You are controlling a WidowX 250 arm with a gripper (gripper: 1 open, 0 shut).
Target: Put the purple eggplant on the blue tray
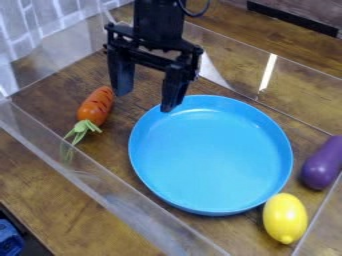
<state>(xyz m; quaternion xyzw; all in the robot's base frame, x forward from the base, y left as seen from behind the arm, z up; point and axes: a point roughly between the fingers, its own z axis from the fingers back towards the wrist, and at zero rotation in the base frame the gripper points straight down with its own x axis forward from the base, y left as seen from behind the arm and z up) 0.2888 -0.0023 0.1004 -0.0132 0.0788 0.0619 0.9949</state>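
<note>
Your gripper (146,89) hangs with fingers (173,94) spread wide and nothing between them, pointing down over the wood between the carrot (95,105) and the tray's (210,153) far-left rim. The eggplant (322,162) is on the opposite side, lying on the table just off the tray's right rim, near the frame edge.

Risks as I read them:
- You're right beside the carrot; descend here and you grab the wrong item.
- Crossing low over the tray could clip its rim and shove it.
- The lemon (285,217) sits near the eggplant; a wide approach may nudge it.
- The eggplant is glossy and rounded, so an off-centre pinch will likely squirt it out.
- The clear wall (40,139) boxes things in; watch clearance.

Count: one eggplant, one tray, one carrot, one lemon, one gripper.
</note>
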